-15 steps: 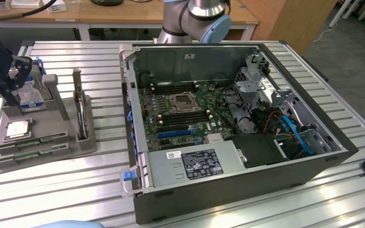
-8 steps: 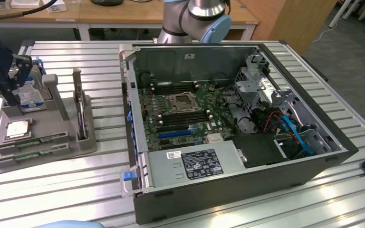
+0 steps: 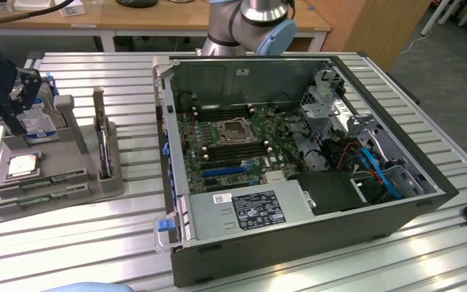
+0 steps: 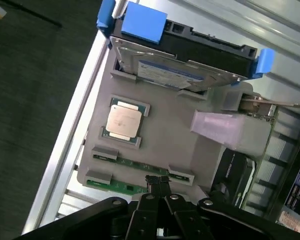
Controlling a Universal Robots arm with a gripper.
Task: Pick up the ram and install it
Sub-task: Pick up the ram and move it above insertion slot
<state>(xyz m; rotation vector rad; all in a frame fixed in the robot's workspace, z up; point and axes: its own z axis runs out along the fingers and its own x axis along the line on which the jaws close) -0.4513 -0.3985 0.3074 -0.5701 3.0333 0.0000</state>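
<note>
Gripper fingers are pressed together, tip to tip, clamped on nothing. In the wrist view the tips line up over the ram, a green stick lying flat in a slot near the front edge of the tray; they are well above it, not touching it. A second stick lies parallel just beside it, nearer the rim. The CPU sits behind both, and the drive stands at the tray's back. In the exterior view the gripper hangs over the tray's back corner, close to the edge of the table at the exterior view's left. A bare strip of slatted table separates the tray from the case, which lies with its side open above the board
</note>
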